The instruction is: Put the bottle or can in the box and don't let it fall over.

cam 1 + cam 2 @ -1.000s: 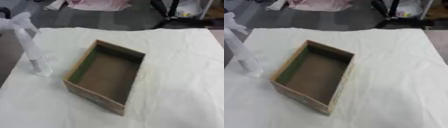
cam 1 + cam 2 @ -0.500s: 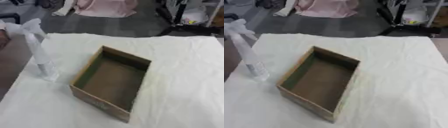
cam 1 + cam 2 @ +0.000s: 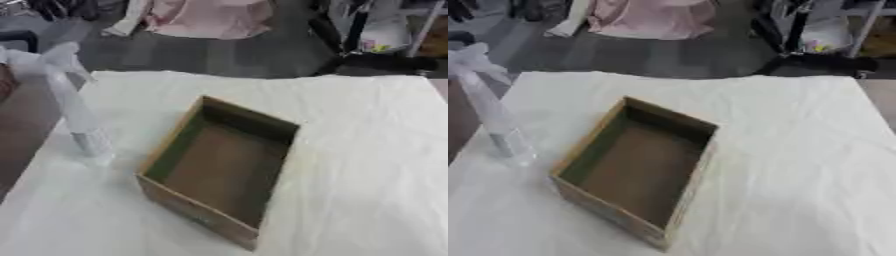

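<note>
A clear spray bottle (image 3: 77,112) with a white trigger head stands upright near the left edge of the white-covered table (image 3: 367,165). To its right lies an open brown cardboard box (image 3: 223,167), turned at an angle, with nothing inside. The bottle and the box stand apart. Neither of my hands shows in either view.
The table's left edge runs close beside the bottle, with dark floor beyond it. Past the far edge are a pink cloth (image 3: 206,17) on the floor and a dark stand (image 3: 372,60) at the upper right. White cloth stretches to the right of the box.
The whole picture has shifted down and the far floor shows more, so the camera has tilted. The bottle and the box have not moved on the table.
</note>
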Motion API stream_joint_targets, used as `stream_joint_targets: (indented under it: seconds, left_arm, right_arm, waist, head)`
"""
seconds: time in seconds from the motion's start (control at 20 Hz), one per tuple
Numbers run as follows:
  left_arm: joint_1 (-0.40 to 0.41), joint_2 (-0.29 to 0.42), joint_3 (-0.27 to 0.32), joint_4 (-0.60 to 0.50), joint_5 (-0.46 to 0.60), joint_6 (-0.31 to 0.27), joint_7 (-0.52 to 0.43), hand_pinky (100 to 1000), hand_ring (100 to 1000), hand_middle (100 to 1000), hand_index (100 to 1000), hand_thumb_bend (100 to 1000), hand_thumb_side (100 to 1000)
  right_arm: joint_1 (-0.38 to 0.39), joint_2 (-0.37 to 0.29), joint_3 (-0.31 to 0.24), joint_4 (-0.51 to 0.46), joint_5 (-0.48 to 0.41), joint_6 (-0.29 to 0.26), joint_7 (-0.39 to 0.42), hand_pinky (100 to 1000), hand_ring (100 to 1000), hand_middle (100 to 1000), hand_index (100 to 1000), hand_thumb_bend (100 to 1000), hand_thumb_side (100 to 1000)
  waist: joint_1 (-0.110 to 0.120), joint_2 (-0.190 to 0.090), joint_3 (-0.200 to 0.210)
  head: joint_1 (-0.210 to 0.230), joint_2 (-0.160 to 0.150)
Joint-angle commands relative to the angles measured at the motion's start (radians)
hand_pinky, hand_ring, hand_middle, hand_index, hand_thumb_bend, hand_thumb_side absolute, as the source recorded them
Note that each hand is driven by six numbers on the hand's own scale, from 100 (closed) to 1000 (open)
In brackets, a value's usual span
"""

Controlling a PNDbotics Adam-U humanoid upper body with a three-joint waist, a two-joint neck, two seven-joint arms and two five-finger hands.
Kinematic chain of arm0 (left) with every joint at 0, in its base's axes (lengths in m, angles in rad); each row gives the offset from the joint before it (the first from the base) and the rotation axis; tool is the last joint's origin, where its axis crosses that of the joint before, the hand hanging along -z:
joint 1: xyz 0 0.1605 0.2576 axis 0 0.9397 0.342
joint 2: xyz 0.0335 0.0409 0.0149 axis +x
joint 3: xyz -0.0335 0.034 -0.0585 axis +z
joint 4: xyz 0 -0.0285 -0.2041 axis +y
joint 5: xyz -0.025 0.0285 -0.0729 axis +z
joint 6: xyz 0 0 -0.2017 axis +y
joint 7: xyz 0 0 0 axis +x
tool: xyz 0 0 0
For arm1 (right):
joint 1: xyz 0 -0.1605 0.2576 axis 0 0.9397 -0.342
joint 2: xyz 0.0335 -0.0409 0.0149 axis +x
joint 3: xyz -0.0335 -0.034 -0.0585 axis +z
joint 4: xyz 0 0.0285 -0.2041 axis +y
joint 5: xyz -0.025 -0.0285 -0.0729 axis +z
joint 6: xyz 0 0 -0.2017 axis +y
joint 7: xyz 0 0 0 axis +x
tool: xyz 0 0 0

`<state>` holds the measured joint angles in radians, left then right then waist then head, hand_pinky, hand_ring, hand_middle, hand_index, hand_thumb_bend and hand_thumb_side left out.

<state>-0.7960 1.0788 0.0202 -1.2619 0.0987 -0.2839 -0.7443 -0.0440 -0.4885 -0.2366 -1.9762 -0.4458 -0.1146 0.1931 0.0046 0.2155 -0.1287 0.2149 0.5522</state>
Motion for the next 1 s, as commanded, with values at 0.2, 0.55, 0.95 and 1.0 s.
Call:
stream_joint_targets:
  seconds: [0.2, 0.55, 0.95, 1.0]
  left_arm:
    - [-0.025, 0.010, -0.010, 0.012, -0.027, -0.006, -0.018, 712, 724, 730, 900, 160, 816]
    - [-0.017, 0.005, -0.018, 0.029, -0.052, -0.012, -0.026, 711, 724, 729, 899, 161, 821]
    - [0.005, 0.011, -0.019, 0.038, -0.045, -0.025, -0.035, 735, 760, 747, 916, 218, 790]
    - [0.008, 0.012, -0.018, 0.039, -0.045, -0.027, -0.038, 736, 761, 744, 916, 222, 780]
  right_arm:
    - [-0.008, -0.027, -0.004, -0.024, -0.006, -0.001, 0.004, 947, 950, 1000, 934, 425, 447]
    - [-0.007, -0.025, -0.004, -0.024, -0.005, -0.002, 0.005, 947, 950, 1000, 934, 425, 447]
    - [-0.008, -0.022, -0.003, -0.024, -0.004, -0.002, 0.006, 947, 950, 1000, 934, 425, 447]
    - [-0.008, -0.022, -0.003, -0.024, -0.004, -0.002, 0.006, 947, 950, 1000, 934, 425, 447]
  waist:
    - [0.002, -0.012, -0.001]
    - [-0.001, -0.010, -0.003]
    - [-0.003, -0.007, -0.005]
    - [-0.003, -0.007, -0.005]
  head:
    - [-0.001, -0.008]
    - [0.000, 0.000]
    - [-0.002, 0.007]
    - [-0.002, 0.007]
